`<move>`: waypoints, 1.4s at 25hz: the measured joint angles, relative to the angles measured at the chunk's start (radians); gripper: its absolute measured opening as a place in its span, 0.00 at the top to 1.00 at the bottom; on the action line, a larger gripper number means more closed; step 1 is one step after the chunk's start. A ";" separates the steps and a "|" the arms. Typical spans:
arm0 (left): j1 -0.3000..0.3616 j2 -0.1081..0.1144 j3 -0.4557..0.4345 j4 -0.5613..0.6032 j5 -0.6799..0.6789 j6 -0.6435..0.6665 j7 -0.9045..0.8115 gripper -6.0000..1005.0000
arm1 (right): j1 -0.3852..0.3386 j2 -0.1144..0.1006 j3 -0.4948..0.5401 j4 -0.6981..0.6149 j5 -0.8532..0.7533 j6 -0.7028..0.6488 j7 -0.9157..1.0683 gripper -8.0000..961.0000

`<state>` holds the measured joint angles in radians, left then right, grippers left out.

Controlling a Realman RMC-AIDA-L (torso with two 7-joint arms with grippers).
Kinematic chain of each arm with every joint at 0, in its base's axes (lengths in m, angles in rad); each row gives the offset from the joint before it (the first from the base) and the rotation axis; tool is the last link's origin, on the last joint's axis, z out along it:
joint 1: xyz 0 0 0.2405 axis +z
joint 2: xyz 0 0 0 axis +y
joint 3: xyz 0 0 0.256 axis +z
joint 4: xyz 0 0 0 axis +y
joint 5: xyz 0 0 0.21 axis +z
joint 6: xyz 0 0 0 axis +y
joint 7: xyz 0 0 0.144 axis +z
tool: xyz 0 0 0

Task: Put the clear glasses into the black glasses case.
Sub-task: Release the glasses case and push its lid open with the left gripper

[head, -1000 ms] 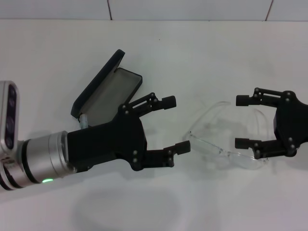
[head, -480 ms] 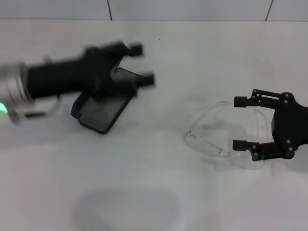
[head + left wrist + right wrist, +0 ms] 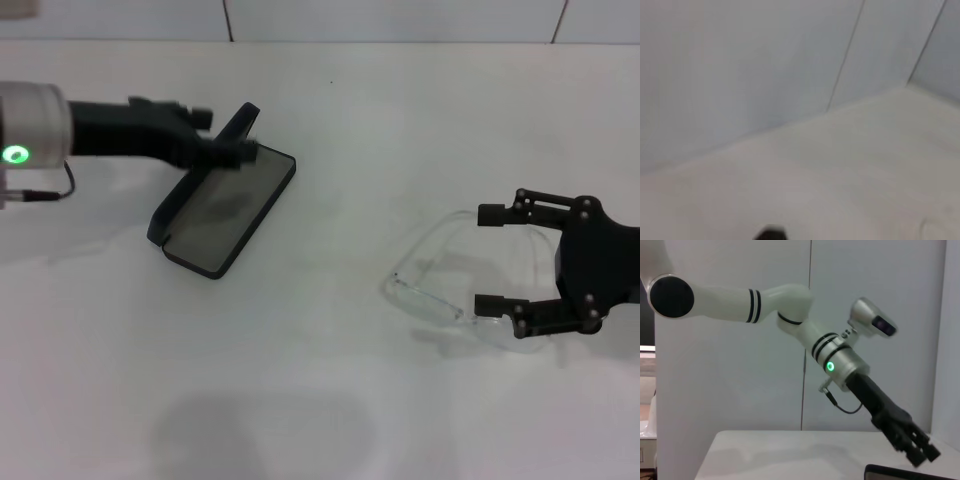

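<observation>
No readable text anywhere.

No lettering, brand, number or sign legible on the black glasses case (image 3: 222,210), the clear glasses (image 3: 462,290), or the arms. Only a plain green light, no characters, on the left arm's wrist (image 3: 15,155).

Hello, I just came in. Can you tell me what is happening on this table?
A two-armed robot is packing glasses. The black glasses case lies open on the white table. The left claw is at the case's raised lid. The clear glasses lie on the table, outside the case. The right claw is open, its fingers well above the glasses' right end, not yet closed.
</observation>
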<state>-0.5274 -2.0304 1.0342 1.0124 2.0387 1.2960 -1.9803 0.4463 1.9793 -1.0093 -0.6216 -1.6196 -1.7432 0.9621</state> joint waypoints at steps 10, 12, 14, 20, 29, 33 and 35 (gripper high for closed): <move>-0.005 -0.057 0.031 0.067 0.195 -0.073 -0.068 0.11 | -0.007 0.009 0.000 0.002 -0.011 0.002 -0.002 0.10; -0.001 -0.057 0.031 0.067 0.196 -0.083 -0.069 0.11 | -0.011 0.009 0.000 0.002 -0.011 0.002 -0.003 0.10; 0.000 -0.057 0.031 0.067 0.197 -0.089 -0.069 0.11 | -0.014 0.009 0.000 0.002 -0.011 0.002 -0.006 0.10; 0.000 -0.057 0.036 0.046 0.215 -0.125 -0.070 0.14 | -0.016 0.009 0.000 0.002 -0.011 0.002 -0.011 0.10; -0.011 -0.055 0.038 0.008 0.225 -0.138 -0.069 0.18 | -0.015 0.007 0.000 0.001 -0.033 0.003 -0.037 0.11; -0.019 -0.058 0.038 0.004 0.244 -0.139 -0.071 0.37 | -0.016 0.009 0.000 0.001 -0.036 0.004 -0.065 0.11; -0.021 -0.059 0.041 0.004 0.249 -0.139 -0.071 0.45 | -0.017 0.009 0.000 0.002 -0.036 0.004 -0.072 0.11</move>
<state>-0.5485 -2.0893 1.0755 1.0162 2.2875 1.1565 -2.0513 0.4293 1.9880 -1.0093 -0.6199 -1.6560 -1.7395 0.8898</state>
